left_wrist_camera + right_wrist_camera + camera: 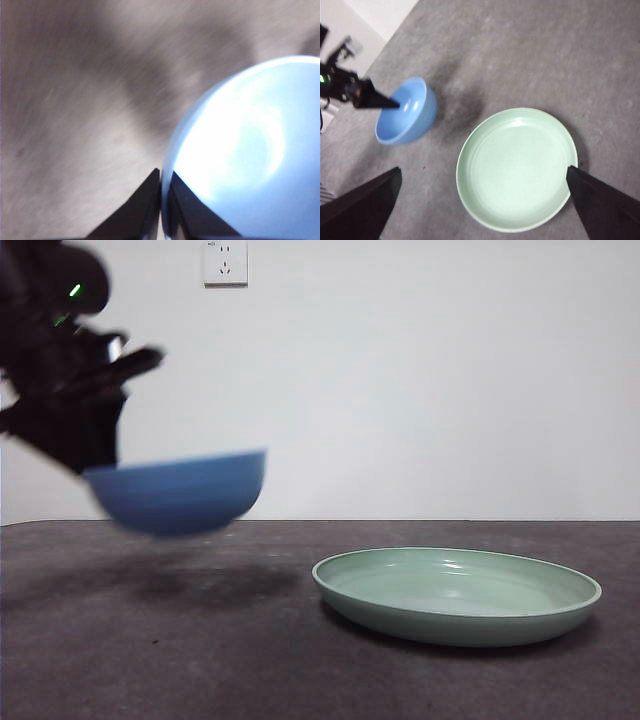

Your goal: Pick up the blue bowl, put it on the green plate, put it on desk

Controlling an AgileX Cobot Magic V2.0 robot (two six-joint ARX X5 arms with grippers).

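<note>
Left gripper (pixel 161 200) holds blue bowl (pixel 180 492) above desk (pixel 200 650).

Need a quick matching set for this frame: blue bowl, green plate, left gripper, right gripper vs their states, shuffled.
Things:
1. blue bowl
2. green plate
3. left gripper
4. right gripper

States:
A. open, hanging above the plate
B. lying empty on the desk
C. held in the air, clear of the desk
D. shut on the bowl's rim

Pairs: 1-C, 2-B, 3-D, 4-A
</note>
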